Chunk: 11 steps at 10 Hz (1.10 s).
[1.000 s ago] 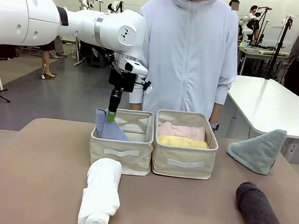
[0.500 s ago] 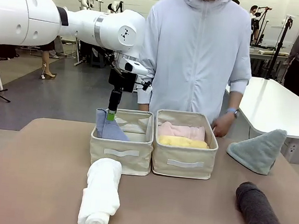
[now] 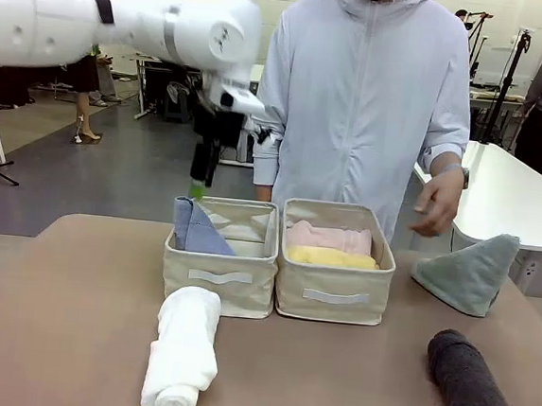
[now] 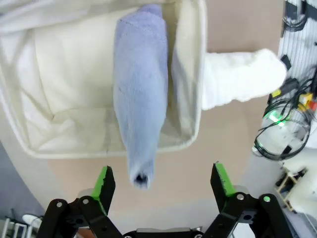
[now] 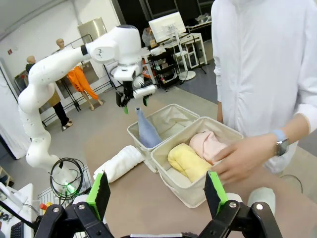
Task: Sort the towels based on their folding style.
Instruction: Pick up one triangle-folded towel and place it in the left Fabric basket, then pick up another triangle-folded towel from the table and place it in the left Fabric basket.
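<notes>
Hovering with the left gripper (image 3: pixel 197 192) above the left basket (image 3: pixel 218 289), jaws wide, nothing held. Showing the lavender-blue cone towel (image 3: pixel 195 230) upright at that basket's left side, just below the gripper and clear of it. Holding the pink roll (image 3: pixel 330 237) and yellow roll (image 3: pixel 333 257) together in the right basket (image 3: pixel 331 303). Lying on the desk (image 3: pixel 52 317): white roll (image 3: pixel 182 352) before the left basket, grey-green cone (image 3: pixel 469 271) and dark grey roll (image 3: pixel 473 387) at right. Spread wide and empty at the right gripper (image 5: pixel 157 181) too.

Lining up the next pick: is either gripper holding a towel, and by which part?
Nothing is held. The left gripper is open above the lavender-blue cone towel in the basket; the right gripper is open too.
</notes>
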Each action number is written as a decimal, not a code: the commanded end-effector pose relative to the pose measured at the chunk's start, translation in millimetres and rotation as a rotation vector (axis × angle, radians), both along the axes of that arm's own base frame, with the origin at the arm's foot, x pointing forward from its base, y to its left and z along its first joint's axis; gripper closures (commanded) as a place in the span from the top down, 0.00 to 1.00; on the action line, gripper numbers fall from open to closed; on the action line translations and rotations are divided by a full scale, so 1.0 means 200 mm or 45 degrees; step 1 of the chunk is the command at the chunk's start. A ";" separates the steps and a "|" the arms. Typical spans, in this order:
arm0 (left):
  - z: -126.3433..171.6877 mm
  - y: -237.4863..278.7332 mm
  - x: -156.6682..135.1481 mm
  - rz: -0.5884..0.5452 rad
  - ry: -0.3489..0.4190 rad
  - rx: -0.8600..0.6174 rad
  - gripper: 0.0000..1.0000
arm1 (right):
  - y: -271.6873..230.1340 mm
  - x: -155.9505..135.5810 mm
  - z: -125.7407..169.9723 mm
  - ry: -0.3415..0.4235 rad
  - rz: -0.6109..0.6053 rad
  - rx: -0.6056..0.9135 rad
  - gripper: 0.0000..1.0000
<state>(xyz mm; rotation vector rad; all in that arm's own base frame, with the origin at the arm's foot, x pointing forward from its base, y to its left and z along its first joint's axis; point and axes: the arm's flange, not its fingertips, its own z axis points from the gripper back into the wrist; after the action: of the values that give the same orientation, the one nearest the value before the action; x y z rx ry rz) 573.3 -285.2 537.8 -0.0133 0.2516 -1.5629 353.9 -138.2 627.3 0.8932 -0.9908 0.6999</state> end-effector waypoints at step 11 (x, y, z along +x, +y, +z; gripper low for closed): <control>0.43 1.01 -0.47 0.202 -0.270 -0.303 1.00 | 0.00 0.01 0.00 -0.032 0.011 0.025 1.00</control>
<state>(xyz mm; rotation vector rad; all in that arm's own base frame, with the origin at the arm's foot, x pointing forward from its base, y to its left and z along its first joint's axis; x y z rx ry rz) 489.6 -91.0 601.6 -0.0640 -0.0502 -1.4096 353.9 -138.4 627.3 0.8933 -0.9904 0.6997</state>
